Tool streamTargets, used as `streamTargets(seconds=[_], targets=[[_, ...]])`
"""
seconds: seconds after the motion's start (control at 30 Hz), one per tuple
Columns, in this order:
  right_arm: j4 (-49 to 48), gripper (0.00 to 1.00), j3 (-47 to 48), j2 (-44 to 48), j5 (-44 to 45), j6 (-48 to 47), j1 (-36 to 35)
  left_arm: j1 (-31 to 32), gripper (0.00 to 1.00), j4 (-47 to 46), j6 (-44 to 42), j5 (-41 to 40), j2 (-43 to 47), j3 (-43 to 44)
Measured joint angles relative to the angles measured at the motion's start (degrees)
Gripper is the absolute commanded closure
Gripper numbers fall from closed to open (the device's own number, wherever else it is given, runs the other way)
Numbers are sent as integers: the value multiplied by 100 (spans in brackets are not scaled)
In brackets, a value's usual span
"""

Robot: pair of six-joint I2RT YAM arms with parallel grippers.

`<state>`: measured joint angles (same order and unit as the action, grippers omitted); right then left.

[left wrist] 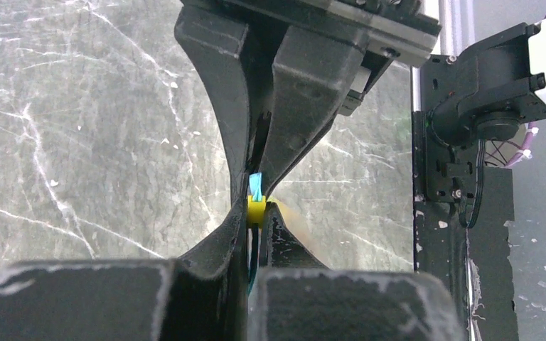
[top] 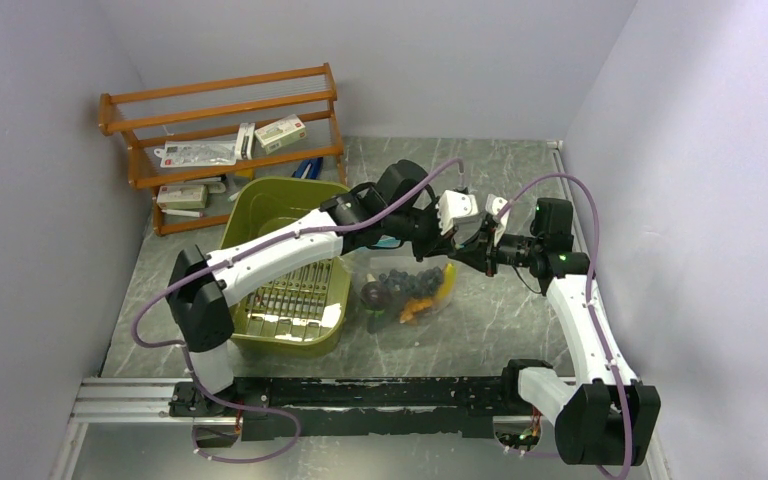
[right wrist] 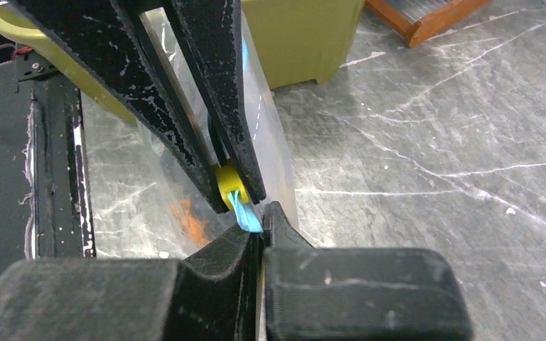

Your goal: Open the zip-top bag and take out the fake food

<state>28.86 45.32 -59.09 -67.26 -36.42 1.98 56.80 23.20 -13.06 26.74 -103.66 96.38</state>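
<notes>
Top external view shows the zip-top bag (top: 410,300) lying mid-table on the grey marbled table (top: 520,330), just right of the olive-green tub (top: 260,215), with its mouth lifted off the surface. Inside it lies the fake food (top: 412,285): dark grapes, a yellow banana, orange bits. The teal zip strip (right wrist: 245,213) is pinched between both grippers, which meet tip to tip. The left gripper (left wrist: 256,229) is closed tight on a small yellow piece (left wrist: 256,209) at the strip; the right gripper (right wrist: 261,222) is clamped on the strip itself. A wooden rack (top: 225,130) with packets stands far left against pale grey walls (top: 380,60).
</notes>
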Motion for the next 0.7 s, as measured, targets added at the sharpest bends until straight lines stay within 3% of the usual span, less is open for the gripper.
streamTargets(seconds=[0.27,0.3,0.4,0.43,0.7], targets=[[-76,100,0,50,11,98,-17,4,93,-70,-20,-297,286,-380],[-76,95,0,68,13,105,-17,2,93,-68,-22,-315,304,-396],[-61,66,0,116,-11,83,-13,2,93,-48,-20,-319,326,-404],[-44,63,0,129,-42,20,0,0,93,-22,-17,-317,328,-402],[59,64,0,275,-192,-223,9,-9,93,319,-2,-201,271,-33]])
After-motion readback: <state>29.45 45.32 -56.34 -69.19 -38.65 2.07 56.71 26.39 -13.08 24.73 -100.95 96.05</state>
